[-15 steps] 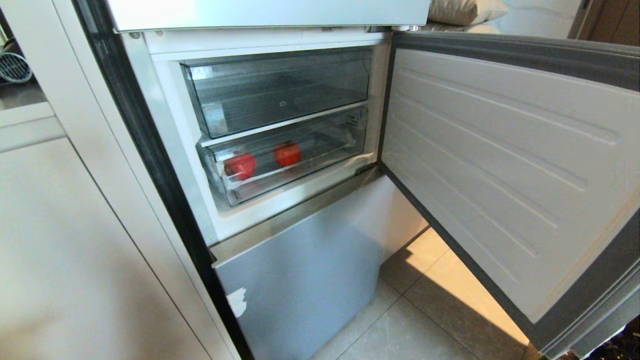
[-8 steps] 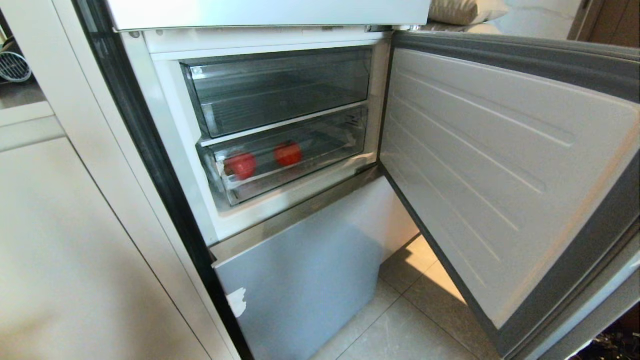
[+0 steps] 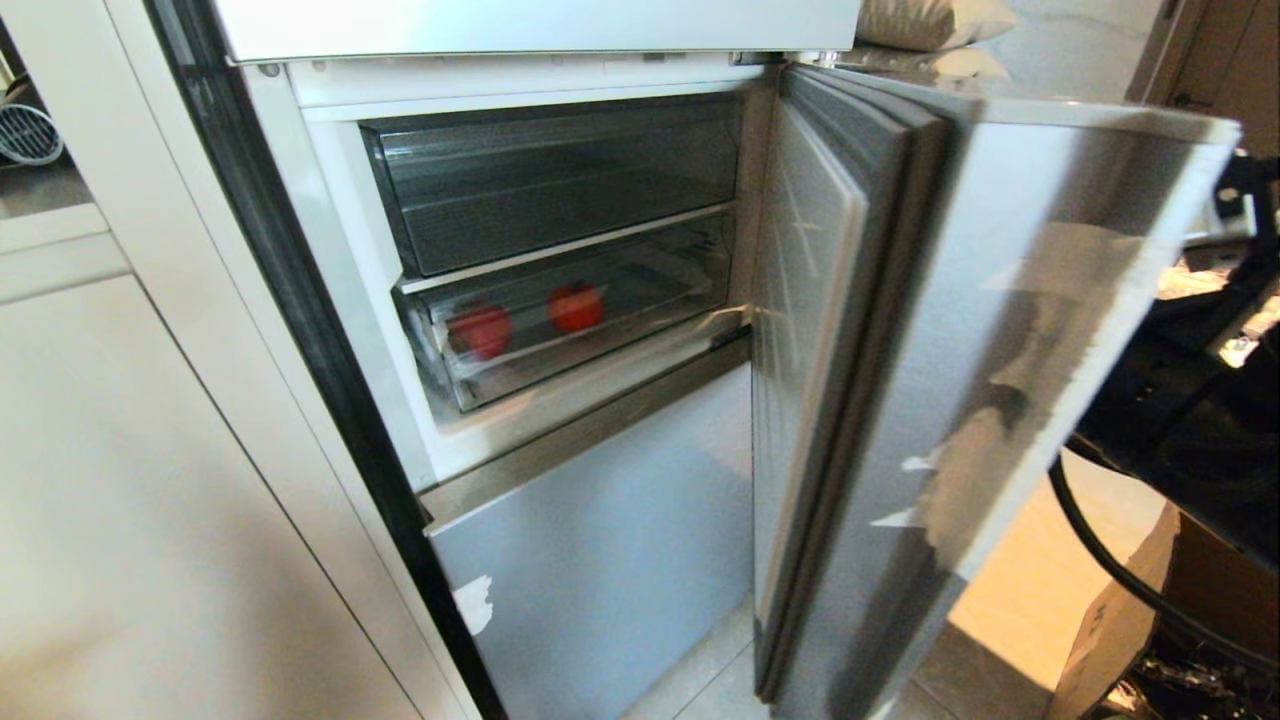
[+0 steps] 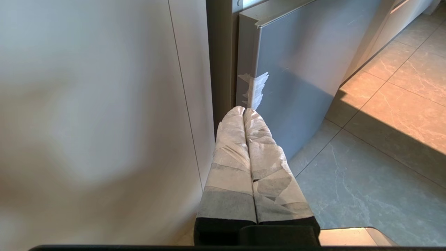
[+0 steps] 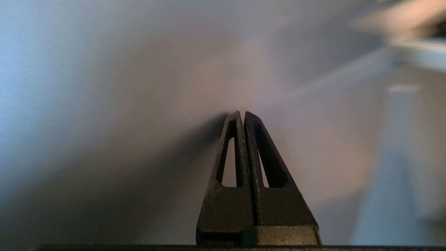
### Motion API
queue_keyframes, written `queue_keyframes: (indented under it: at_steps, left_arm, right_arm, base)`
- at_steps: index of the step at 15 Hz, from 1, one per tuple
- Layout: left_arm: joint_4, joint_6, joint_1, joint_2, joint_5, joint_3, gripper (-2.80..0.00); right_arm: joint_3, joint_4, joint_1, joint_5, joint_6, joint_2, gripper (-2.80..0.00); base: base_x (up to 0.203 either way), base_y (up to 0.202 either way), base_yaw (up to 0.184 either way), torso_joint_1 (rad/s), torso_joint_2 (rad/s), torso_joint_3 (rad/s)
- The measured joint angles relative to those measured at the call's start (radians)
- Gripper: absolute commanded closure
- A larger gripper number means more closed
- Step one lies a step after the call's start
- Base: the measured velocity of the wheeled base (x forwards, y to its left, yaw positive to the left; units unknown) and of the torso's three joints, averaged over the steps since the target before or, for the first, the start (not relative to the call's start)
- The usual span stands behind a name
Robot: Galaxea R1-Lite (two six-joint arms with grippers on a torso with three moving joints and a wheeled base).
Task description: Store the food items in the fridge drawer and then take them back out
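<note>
Fruits: we find both red fruits, the left fruit [image 3: 481,331] and the right fruit [image 3: 576,307], lying apart inside the shallow clear drawer [image 3: 590,345].
Drawer: pushed in under the deeper clear bin [image 3: 560,180]; whitish tape shows at its left front corner.
Fridge door: the door [image 3: 960,400] stands about half closed, its steel outer face toward us, streaked with motion blur; the compartment is open to view.
Right pincer: in the right wrist view the right pincer [image 5: 243,116] is fully closed with nothing between its fingers, tips against or just short of a smooth grey surface; we judge this to be the door's outer face, but cannot confirm contact.
Right arm: dark arm parts [image 3: 1190,400] show at the right edge of the head view, beyond the door.
Left pincer: the left pincer [image 4: 244,112], wrapped in pale tape, is closed and empty, held low near the taped corner of the lower freezer front [image 4: 296,76], taking no part.
Done: storing looks complete, as the fruits are in and the drawer is shut.
In hand: we judge the door is being swung closed.
Left: reopening the door, pulling the drawer, lifting out both fruits.
Risk: a fast swing may slam the door.
</note>
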Motion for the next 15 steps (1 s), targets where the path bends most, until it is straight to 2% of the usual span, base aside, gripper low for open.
queue_keyframes:
  at_steps: [1, 3, 5, 6, 8, 11, 15]
  left_arm:
    - [0.000, 0.000, 0.000, 0.000, 0.000, 0.000, 0.00]
    - [0.000, 0.000, 0.000, 0.000, 0.000, -0.001, 0.00]
    - [0.000, 0.000, 0.000, 0.000, 0.000, -0.001, 0.00]
    - [0.000, 0.000, 0.000, 0.000, 0.000, -0.001, 0.00]
    - [0.000, 0.000, 0.000, 0.000, 0.000, -0.001, 0.00]
    - [0.000, 0.000, 0.000, 0.000, 0.000, -0.001, 0.00]
    - [0.000, 0.000, 0.000, 0.000, 0.000, -0.001, 0.00]
  right_arm:
    - [-0.043, -0.017, 0.039, 0.045, 0.002, 0.045, 0.00]
    - [-0.104, -0.064, 0.076, 0.226, 0.028, 0.120, 0.00]
    - [-0.172, -0.096, 0.080, 0.415, 0.101, 0.183, 0.00]
    - [-0.197, -0.105, 0.077, 0.480, 0.161, 0.206, 0.00]
    - [-0.190, -0.154, 0.064, 0.513, 0.220, 0.216, 0.00]
    - [-0.180, -0.189, 0.046, 0.526, 0.226, 0.217, 0.00]
    - [-0.291, -0.190, 0.004, 0.613, 0.226, 0.317, 0.00]
  base:
    - [0.000, 0.000, 0.000, 0.000, 0.00, 0.000]
    - [0.000, 0.000, 0.000, 0.000, 0.00, 0.000]
    - [0.000, 0.000, 0.000, 0.000, 0.00, 0.000]
    - [0.000, 0.000, 0.000, 0.000, 0.00, 0.000]
    - [0.000, 0.000, 0.000, 0.000, 0.00, 0.000]
    - [0.000, 0.000, 0.000, 0.000, 0.00, 0.000]
    - [0.000, 0.000, 0.000, 0.000, 0.00, 0.000]
